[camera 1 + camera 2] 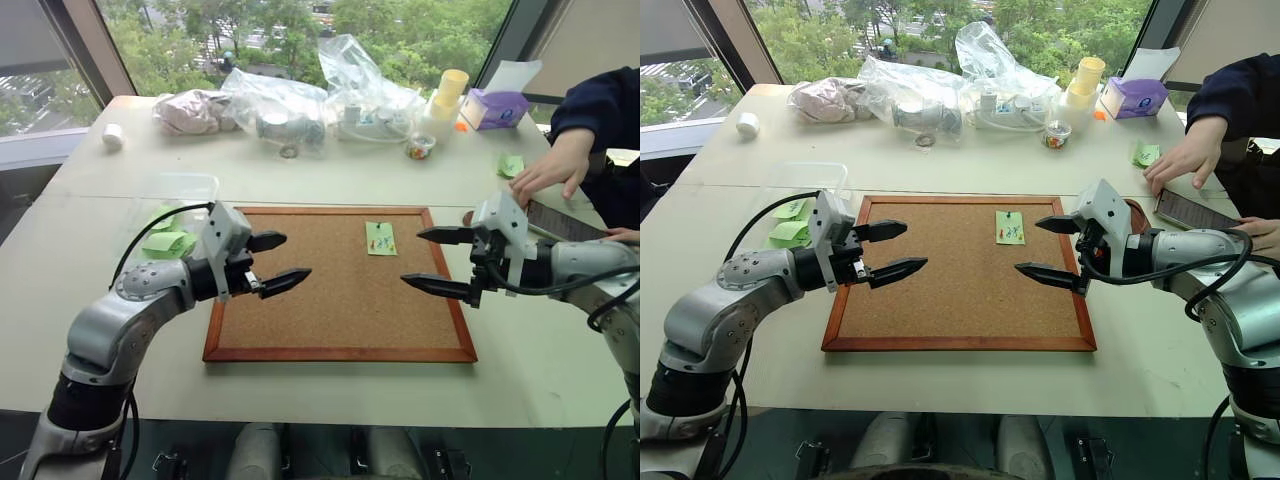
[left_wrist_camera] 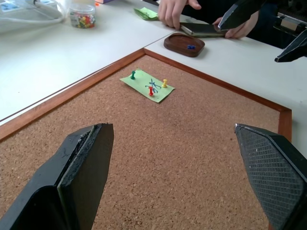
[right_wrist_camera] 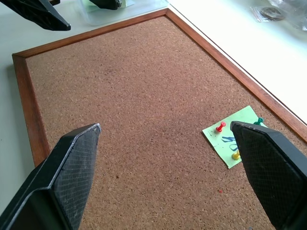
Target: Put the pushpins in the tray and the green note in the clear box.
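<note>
The green note (image 1: 381, 238) lies on the far right part of the cork board (image 1: 330, 310), held by three pushpins: green (image 2: 133, 74), red (image 2: 150, 90) and yellow (image 2: 164, 83). The dark round tray (image 2: 173, 44) sits just off the board's far right corner with a blue pin (image 2: 191, 47) in it. The clear box (image 1: 182, 190) stands left of the board with folded green notes in it. My left gripper (image 1: 292, 257) hovers open over the board's left side. My right gripper (image 1: 412, 257) hovers open over its right side, near the note. Both are empty.
A person's hand (image 1: 550, 166) rests by a phone (image 1: 1188, 210) at the right, close to the tray. A crumpled green scrap (image 1: 510, 165) lies beyond. Clear plastic bags (image 1: 300, 100), cups (image 1: 450, 92), a pin jar (image 1: 421, 147) and a tissue box (image 1: 495, 107) line the far edge.
</note>
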